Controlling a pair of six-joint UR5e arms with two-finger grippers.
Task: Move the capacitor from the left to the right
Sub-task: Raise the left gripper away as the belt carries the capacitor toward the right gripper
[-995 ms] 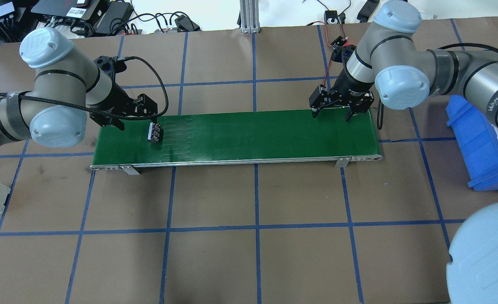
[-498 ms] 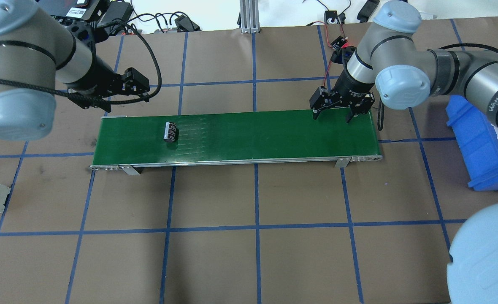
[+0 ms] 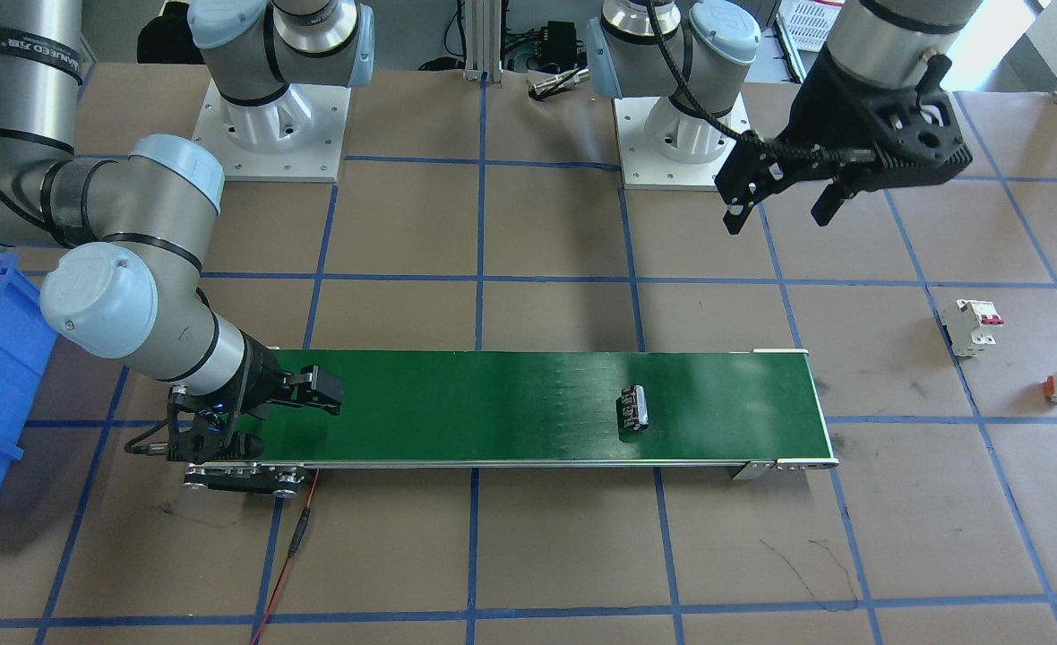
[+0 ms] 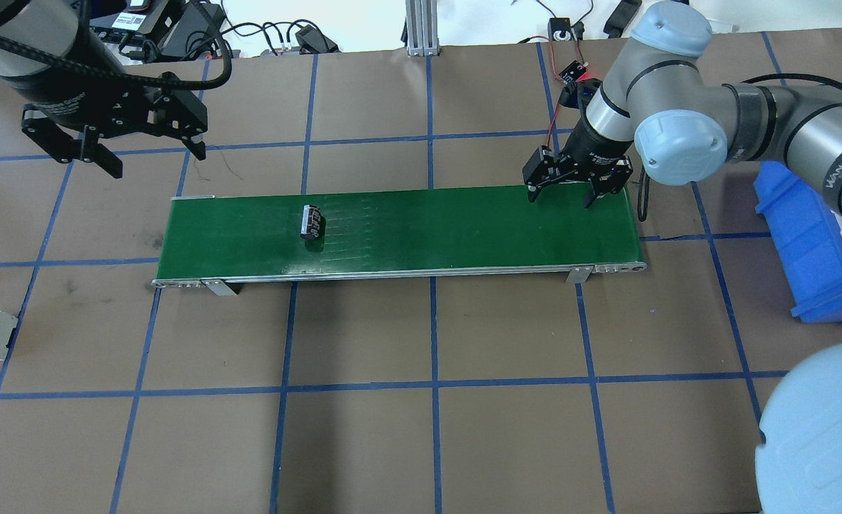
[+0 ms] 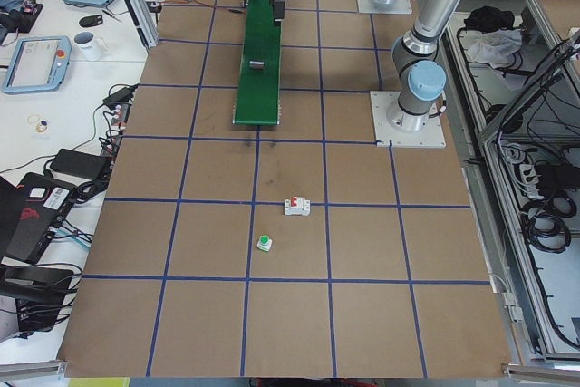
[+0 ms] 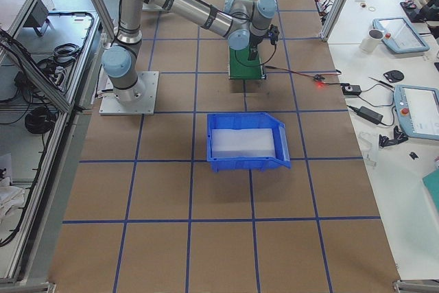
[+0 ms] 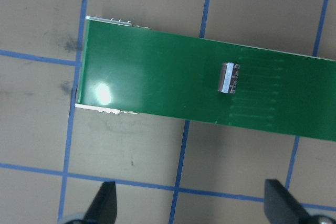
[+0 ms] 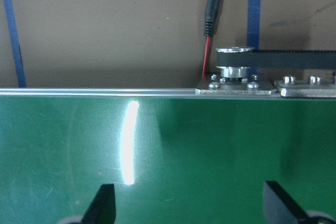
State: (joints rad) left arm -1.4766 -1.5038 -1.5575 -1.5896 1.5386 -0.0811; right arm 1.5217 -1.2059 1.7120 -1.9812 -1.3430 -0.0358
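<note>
While the capacitor (image 4: 312, 221) lies on the belt (image 4: 464, 232), the left pincer (image 4: 158, 164) gapes empty at its ten o'clock, the right pincer (image 4: 561, 200) likewise at three.

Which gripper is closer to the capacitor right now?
Left. The left gripper hangs open, raised off the left end of the conveyor belt, well above the capacitor lying on it; the right gripper is open at the belt's opposite end.

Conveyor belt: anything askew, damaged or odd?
Nothing stands out. The capacitor lies on its side on the green belt, toward its left end, touching neither gripper. The left gripper hangs off the belt, jaws open; the right gripper hovers over the right end, jaws open.
</note>
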